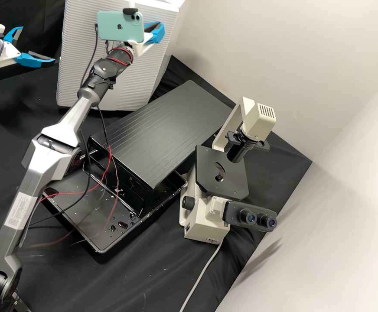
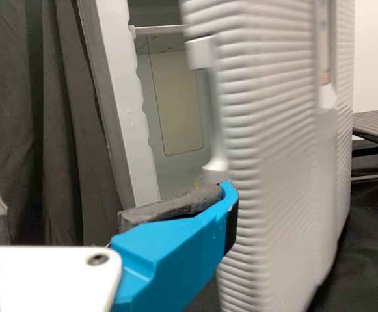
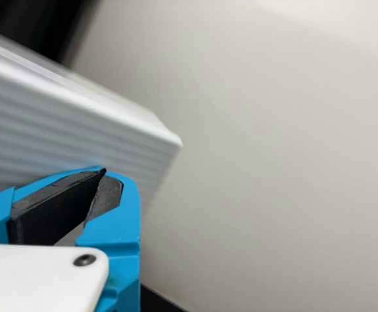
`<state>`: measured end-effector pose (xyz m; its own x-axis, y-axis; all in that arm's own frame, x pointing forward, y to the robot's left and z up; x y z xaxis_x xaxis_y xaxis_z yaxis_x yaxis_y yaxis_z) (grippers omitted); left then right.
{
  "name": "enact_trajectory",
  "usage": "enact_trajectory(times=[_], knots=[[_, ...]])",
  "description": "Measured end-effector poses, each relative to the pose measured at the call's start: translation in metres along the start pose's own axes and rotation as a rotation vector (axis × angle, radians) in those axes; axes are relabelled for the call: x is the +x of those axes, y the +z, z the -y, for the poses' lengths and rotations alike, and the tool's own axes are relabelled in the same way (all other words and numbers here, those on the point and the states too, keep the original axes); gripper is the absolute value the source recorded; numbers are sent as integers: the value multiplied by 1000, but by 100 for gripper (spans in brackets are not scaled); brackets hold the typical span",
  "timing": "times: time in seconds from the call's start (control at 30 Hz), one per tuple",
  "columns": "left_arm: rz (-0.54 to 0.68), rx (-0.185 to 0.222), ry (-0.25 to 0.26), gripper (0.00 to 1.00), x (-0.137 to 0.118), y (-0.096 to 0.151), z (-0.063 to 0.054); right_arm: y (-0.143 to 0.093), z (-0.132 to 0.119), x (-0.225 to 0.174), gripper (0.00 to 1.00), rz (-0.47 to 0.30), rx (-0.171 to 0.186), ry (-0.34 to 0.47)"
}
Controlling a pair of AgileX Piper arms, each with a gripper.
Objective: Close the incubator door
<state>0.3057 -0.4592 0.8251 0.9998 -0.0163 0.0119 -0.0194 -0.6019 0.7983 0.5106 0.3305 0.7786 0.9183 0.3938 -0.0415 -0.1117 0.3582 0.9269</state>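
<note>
- Blk-draped counter (image 1: 154, 277) seen.
- Incubator door (image 2: 273, 130) seen ajar.
- L hand (image 1: 37, 44) spread, nr door edge; R hand (image 3: 104, 174) pinched together.
- Handle (image 2: 216, 136) may be snagged if door's pushed off-ctr.

incubator (image 1: 78, 65) stood upper left of frame | tray (image 1: 124, 233) lay left of centre, panel (image 1: 163, 130) above it | microscope (image 1: 215, 167) stood right of tray | cable (image 1: 201, 273) ran to bottom edge

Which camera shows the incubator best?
The left wrist view: the incubator shows its open interior there. The high view shows its ribbed outside, partly behind an arm; the right wrist view, a ribbed corner.
</note>
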Motion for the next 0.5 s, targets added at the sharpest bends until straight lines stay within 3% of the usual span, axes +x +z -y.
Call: enact_trajectory(times=[0.23,0.5], knots=[[0,0,0,100,0,0,0,-22,-1,-3,0,-110,35,-15],[0,0,0,100,0,0,0,-24,-1,-4,0,-118,66,-17]])
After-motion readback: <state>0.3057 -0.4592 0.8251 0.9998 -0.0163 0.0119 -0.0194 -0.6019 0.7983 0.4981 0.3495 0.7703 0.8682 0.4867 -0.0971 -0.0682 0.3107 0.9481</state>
